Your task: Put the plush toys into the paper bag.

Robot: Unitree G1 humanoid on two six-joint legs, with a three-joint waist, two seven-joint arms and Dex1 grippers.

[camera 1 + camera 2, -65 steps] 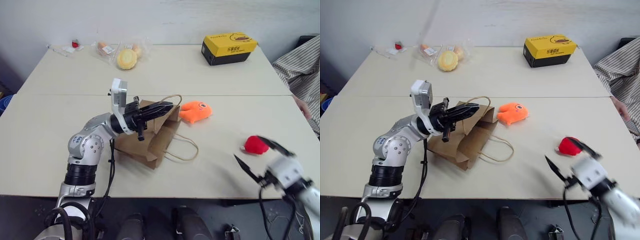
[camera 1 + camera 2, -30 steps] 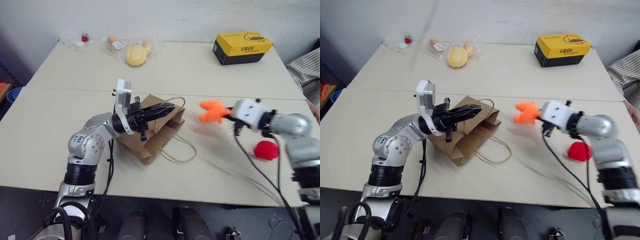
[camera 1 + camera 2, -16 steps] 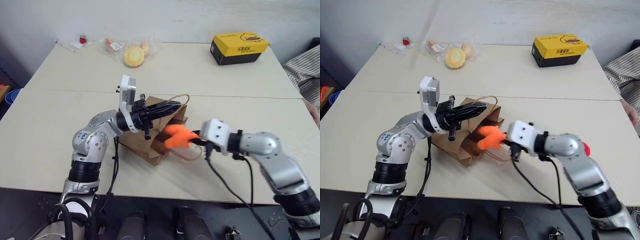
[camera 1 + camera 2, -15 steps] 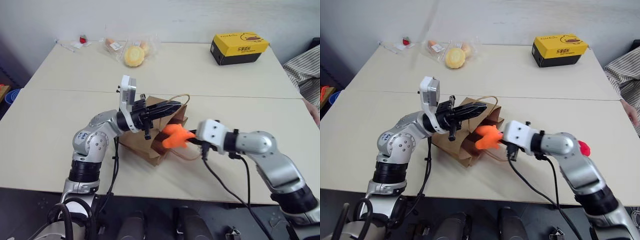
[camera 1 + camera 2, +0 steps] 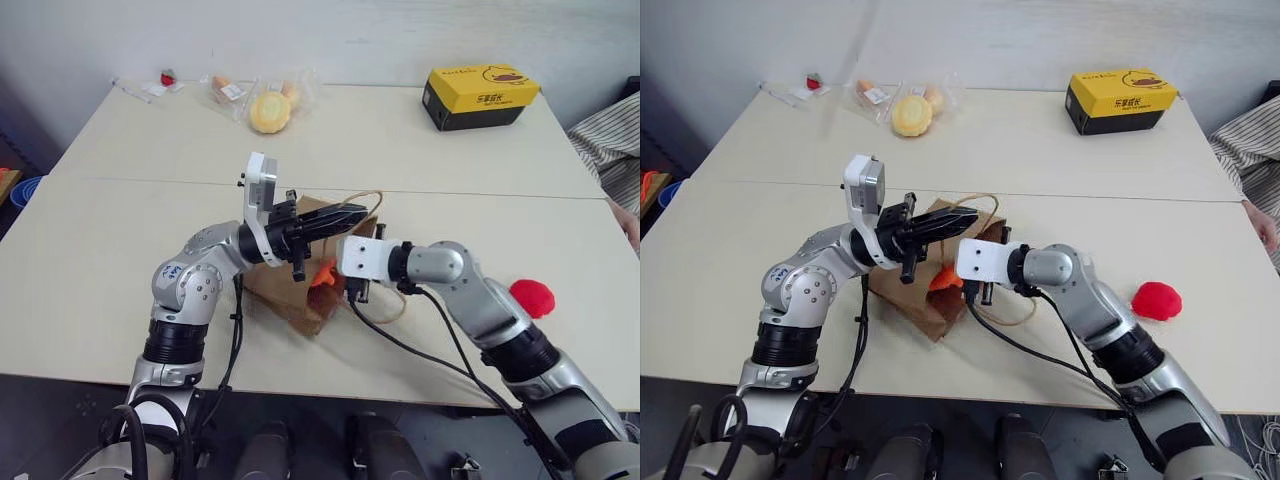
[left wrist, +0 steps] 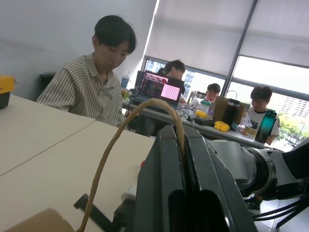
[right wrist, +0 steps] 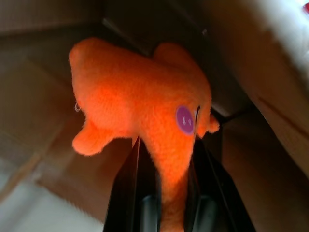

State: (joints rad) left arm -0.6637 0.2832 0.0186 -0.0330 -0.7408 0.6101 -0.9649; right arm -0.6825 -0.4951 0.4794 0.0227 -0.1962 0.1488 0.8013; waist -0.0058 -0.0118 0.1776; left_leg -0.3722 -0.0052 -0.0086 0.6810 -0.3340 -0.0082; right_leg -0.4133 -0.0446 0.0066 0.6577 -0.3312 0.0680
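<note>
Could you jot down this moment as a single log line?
left gripper: shut on bag handle | right gripper: holds orange toy in paper bag mouth | red toy: on table

No legible text is being shown anywhere. Dark print and a cartoon figure are being carried on the lid of the yellow-and-black box (far side of the table), but the characters are too small to be read. A small blue mark is being shown on the left arm's housing, also unreadable.
</note>
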